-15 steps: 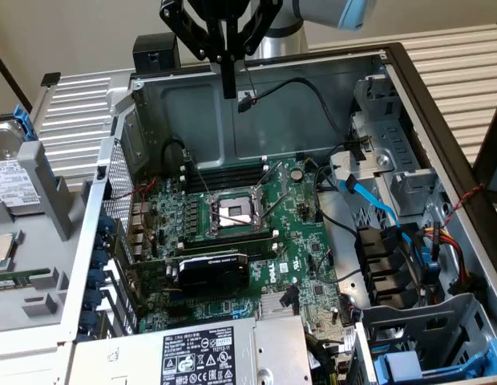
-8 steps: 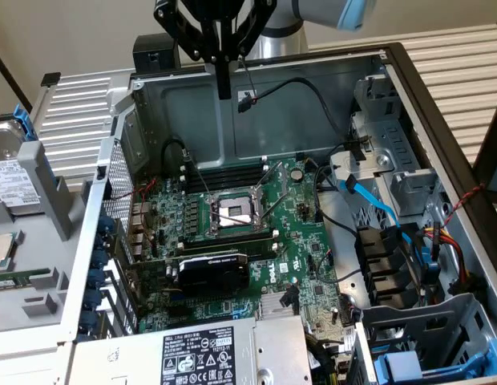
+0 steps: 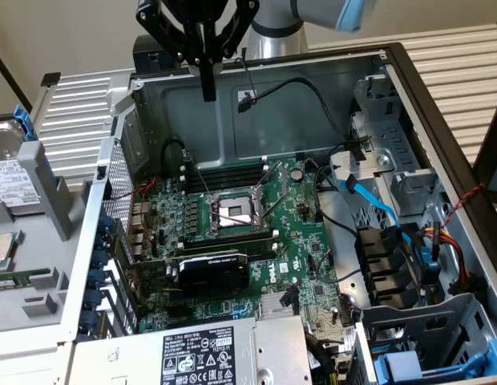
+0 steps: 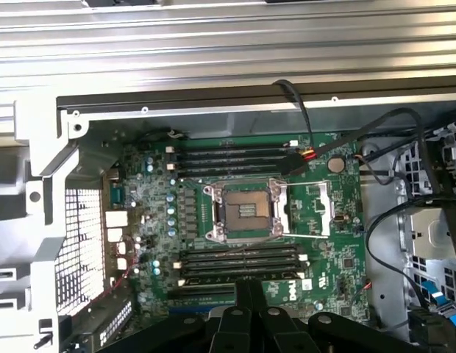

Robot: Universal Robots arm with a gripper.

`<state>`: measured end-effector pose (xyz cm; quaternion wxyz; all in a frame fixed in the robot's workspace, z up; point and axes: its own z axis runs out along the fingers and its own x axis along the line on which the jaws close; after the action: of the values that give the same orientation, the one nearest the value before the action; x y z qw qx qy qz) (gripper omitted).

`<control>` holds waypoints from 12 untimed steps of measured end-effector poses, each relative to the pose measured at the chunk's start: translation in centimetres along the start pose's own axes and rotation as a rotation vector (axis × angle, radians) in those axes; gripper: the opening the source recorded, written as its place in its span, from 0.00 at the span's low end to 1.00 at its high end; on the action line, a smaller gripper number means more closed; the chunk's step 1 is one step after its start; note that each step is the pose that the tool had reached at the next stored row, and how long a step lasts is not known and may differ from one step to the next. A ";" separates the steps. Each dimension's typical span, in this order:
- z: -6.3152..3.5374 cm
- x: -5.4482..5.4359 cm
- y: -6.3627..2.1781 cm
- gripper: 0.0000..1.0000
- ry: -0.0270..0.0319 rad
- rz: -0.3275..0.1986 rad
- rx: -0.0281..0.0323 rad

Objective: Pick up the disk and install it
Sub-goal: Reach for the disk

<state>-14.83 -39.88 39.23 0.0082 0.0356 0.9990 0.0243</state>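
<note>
Above the far wall of the open case point(image 3: 393, 60), the pincer point(image 3: 208, 92) hung with its two fingers pressed together and nothing between them, pointing straight down. Its height looked chosen to keep it clear of the case walls and of the loose black cable point(image 3: 313, 88) just beside it. In the wrist view its tips sat over the board point(image 4: 235, 213), with the bare socket point(image 4: 246, 212) just ahead of them, so it was over the case rather than over its target. The disk point(image 3: 6, 160) lay well apart from the pincer, lower down and beyond the case's side wall toward the exterior view's left. It was seated in a grey holder point(image 3: 40, 180) on the worktop point(image 3: 72, 100), label up, with the blue frame point(image 3: 22, 120) showing at its far end. The holder probably kept it raised so that an edge could be gripped, though whether it sat flat or tilted could not be told. Far below the pincer, toward the exterior view's right, a second blue-framed drive point(image 3: 417, 367) sat in the bay point(image 3: 441, 317), likely where drives belong.
</note>
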 end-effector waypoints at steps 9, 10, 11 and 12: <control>0.10 3.8 -0.28 0.11 0.0026 0.000 0.0002; 0.12 4.2 -0.31 0.11 0.0026 0.000 0.0002; 0.13 4.7 -0.34 0.11 0.0027 0.000 0.0002; 0.14 5.2 -0.38 0.11 0.0027 0.000 0.0002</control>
<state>-20.00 -39.88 38.99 0.0069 0.0357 0.9990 0.0242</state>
